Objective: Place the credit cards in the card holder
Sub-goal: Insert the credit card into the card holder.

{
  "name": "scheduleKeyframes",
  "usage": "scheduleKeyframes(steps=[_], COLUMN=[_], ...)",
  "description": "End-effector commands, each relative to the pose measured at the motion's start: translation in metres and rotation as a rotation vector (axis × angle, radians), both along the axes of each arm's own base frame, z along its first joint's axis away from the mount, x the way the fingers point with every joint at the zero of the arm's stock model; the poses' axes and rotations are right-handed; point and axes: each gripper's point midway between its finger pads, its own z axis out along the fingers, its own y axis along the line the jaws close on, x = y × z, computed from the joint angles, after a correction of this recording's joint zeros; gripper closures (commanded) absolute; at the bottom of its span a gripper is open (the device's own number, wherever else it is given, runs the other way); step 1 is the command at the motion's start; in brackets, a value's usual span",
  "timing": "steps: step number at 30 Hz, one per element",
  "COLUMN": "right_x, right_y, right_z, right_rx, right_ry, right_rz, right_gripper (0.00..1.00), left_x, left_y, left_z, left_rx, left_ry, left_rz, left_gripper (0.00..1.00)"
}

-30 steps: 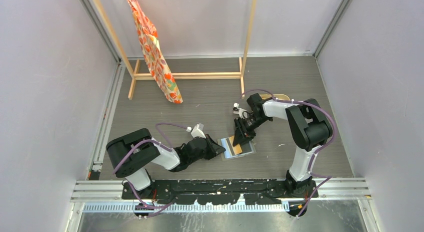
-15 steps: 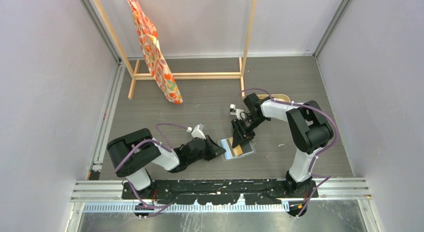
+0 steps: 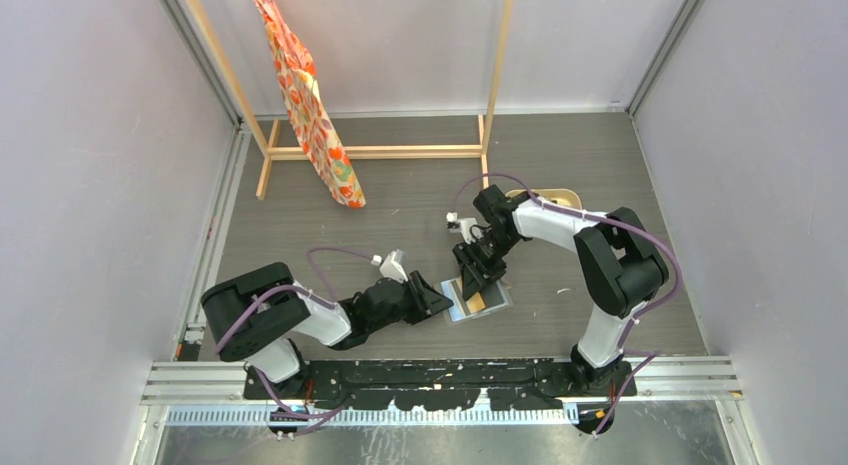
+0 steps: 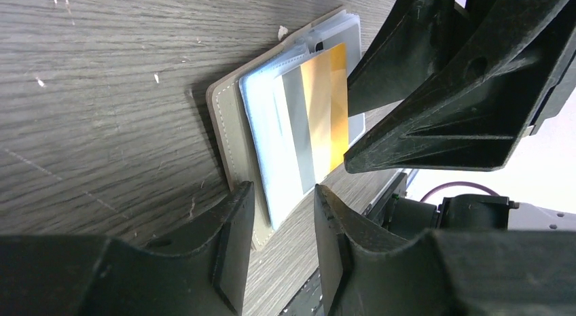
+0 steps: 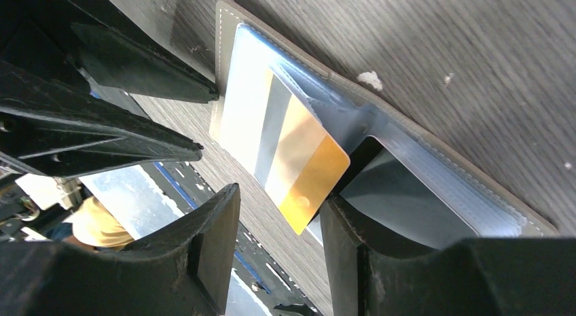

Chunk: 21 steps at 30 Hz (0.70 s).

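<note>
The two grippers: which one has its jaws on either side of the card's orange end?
The right gripper: its jaws flank the credit card's orange end. The left gripper has its jaws at the card holder's grey edge instead.

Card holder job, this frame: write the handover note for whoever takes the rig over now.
Card holder: lying open on the table.
Credit card: gold-orange, partly slid into the holder's clear pocket, one end sticking out.
Left gripper: open, jaws straddling the holder's edge.
Right gripper: open, jaws either side of the card's free corner.
Done: one card started in.
Left: push it fully home; no other cards visible; tray only partly in view.
</note>
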Motion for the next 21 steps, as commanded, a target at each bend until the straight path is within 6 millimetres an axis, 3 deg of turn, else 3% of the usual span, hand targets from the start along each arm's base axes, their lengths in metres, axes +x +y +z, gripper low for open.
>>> scheduleKeyframes(steps=[1,12,21], right_x=[0.003,-0.005,-0.021], right_y=[0.002,0.005,0.022], right_z=[0.015,0.015,0.019], right_rx=[-0.006,-0.017,0.047], right_ry=[-0.088,-0.103,-0.028], right_rz=[0.078,0.142,0.185], right_gripper=[0.47,0.48,0.47], left_x=[0.000,0.000,0.000], left_y=[0.004,0.014,0.011], left_z=[0.013,0.028,0.026], left_rx=[-0.019,0.016,0.017], left_ry=[-0.056,-0.107,-0.100], left_rz=[-0.006,-0.011,-0.016], left_gripper=[0.60,0.59,0.59])
